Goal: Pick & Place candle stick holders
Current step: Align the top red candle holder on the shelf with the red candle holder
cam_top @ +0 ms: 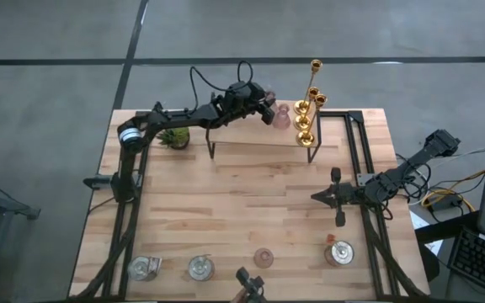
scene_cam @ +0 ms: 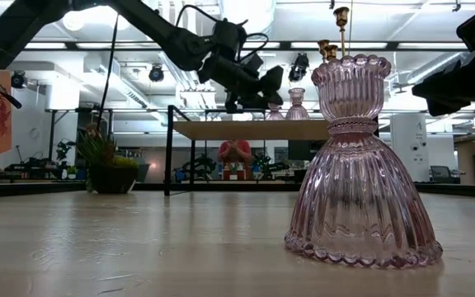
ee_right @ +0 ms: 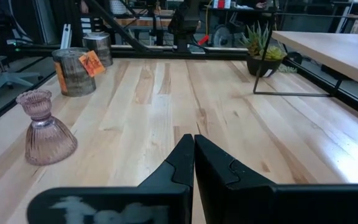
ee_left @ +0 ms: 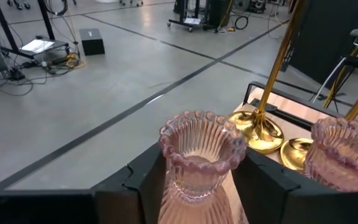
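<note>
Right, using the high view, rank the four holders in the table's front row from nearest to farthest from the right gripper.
1. tagged silvery cup, front right, closest to the right gripper.
2. pink holder, front centre.
3. middle silvery cup, left of centre.
4. corner silvery cup, front left corner.

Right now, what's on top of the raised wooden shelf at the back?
Three gold stemmed candle holders and two ribbed pink glass holders; the left gripper straddles one. The arm hides part of the shelf.
</note>
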Controlling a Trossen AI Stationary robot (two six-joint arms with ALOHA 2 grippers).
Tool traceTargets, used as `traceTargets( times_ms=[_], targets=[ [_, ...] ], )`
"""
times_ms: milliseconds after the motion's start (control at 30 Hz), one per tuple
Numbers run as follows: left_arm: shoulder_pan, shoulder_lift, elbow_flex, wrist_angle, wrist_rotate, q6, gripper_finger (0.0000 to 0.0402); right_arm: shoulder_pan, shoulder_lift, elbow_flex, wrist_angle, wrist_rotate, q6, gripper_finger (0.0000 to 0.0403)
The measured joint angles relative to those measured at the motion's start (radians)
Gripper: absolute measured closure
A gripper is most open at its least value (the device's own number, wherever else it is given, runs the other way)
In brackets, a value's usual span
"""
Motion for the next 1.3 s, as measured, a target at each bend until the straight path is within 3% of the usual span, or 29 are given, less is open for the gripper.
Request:
traceTargets(
  times_ms=[267, 800, 1300],
  targets=[
    [-0.001, 0.0, 0.001, 0.002, 0.007, 0.008, 0.0199, 0.0, 0.0, 0.0, -0.008, 0.0, 0.0, 0.0394],
    [-0.002, -0.013, 0.014, 0.008, 0.012, 0.051, 0.0197, 0.0, -0.001, 0.0, -0.03, 0.0, 0.015, 0.0394],
    [-0.003, -0.014, 0.009, -0.092, 0.013, 0.044, 0.0197, 0.0, -0.001, 0.0, -0.029, 0.0, 0.005, 0.0394]
  ],
)
